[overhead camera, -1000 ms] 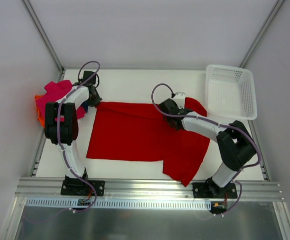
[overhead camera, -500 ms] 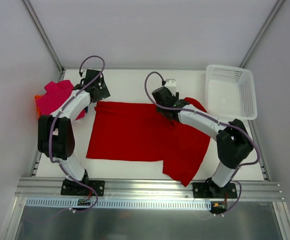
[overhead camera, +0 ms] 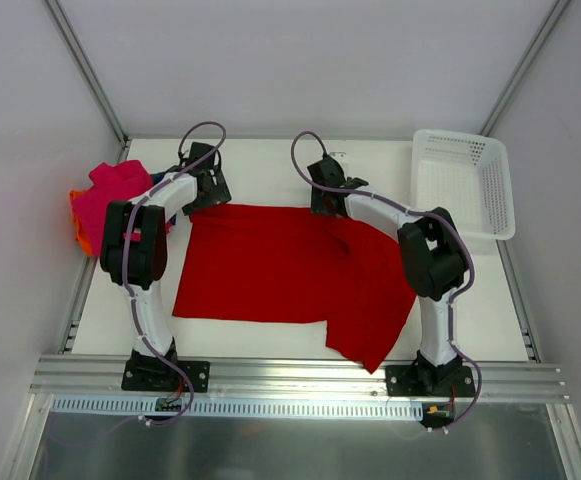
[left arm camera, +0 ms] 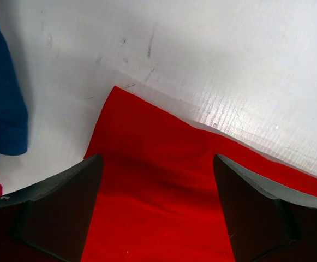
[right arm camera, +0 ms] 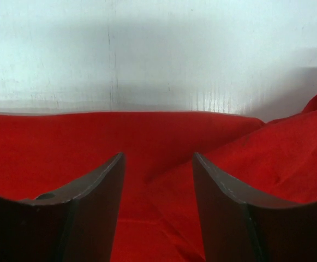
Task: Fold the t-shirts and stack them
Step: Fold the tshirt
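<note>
Centrally on the worktop point(overhead camera: 260, 165) lies the red t-shirt point(overhead camera: 270, 265), spread out. At its far edge hover the left pincer point(left arm camera: 157, 164), wide open, and the right pincer point(right arm camera: 158, 161), partly open, both empty. The magenta-pink t-shirt point(overhead camera: 115, 195), orange t-shirt point(overhead camera: 78, 235) and dark blue t-shirt point(left arm camera: 3, 93) are heaped far left.

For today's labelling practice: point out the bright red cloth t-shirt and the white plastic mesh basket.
Bright red cloth t-shirt point(overhead camera: 270, 265): top external view, middle of its body.
White plastic mesh basket point(overhead camera: 465, 190): top external view, bare mesh floor.

Robot lab test cell, white tabletop point(overhead camera: 270, 160) boxed in by plain white walls point(overhead camera: 300, 60), metal frame posts point(overhead camera: 85, 65), left arm point(overhead camera: 142, 310) and right arm point(overhead camera: 435, 335) bolted to a metal rail point(overhead camera: 300, 372).
</note>
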You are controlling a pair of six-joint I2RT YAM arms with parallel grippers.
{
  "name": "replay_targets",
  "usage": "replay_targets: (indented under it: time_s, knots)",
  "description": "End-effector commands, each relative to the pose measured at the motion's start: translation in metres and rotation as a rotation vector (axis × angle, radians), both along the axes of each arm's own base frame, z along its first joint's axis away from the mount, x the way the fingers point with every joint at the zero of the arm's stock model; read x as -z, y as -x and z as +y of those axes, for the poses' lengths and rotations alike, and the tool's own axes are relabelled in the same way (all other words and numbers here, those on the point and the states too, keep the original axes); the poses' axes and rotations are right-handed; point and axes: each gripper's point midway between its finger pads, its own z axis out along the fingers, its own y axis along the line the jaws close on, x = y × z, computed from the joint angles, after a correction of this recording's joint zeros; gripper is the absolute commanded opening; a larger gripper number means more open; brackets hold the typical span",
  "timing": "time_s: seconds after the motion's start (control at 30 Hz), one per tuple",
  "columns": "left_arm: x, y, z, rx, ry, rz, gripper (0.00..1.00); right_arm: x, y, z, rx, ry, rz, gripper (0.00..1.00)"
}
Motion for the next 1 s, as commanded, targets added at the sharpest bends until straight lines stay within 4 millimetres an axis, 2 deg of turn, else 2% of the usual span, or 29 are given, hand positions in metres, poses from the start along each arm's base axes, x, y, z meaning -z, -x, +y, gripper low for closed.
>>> replay_targets:
  time_s: [0.0,0.17,0.2,0.4,0.57,0.67,0.7,0.8,0.97]
  knots:
    - [-0.013,-0.014,-0.008,0.031,0.025,-0.034,0.83,-0.012,0.002,0.007,-0.025,-0.011,0.015,0.56]
    - [-0.010,-0.013,-0.010,0.036,0.027,-0.027,0.82,0.000,0.017,-0.003,-0.003,0.014,0.074,0.54]
    - [-0.010,-0.013,-0.009,0.035,0.026,-0.027,0.82,-0.003,0.020,-0.004,-0.002,0.009,0.072,0.54]
    - [-0.010,-0.013,-0.011,0.039,0.037,-0.026,0.83,0.006,0.038,-0.009,0.008,0.037,0.116,0.54]
    - [-0.011,-0.012,-0.011,0.039,0.035,-0.026,0.82,0.020,0.040,-0.008,0.016,0.045,0.149,0.53]
    - [-0.013,-0.012,-0.009,0.040,0.030,-0.031,0.83,0.024,0.037,-0.008,0.021,0.050,0.153,0.45]
    - [-0.013,-0.011,-0.010,0.040,0.029,-0.029,0.83,0.024,0.037,-0.008,0.020,0.053,0.154,0.38]
    - [-0.013,-0.011,-0.010,0.040,0.029,-0.029,0.83,0.025,0.034,-0.007,0.019,0.063,0.157,0.31]
    - [-0.011,-0.011,-0.010,0.041,0.029,-0.025,0.83,0.032,0.033,-0.005,0.016,0.072,0.175,0.32]
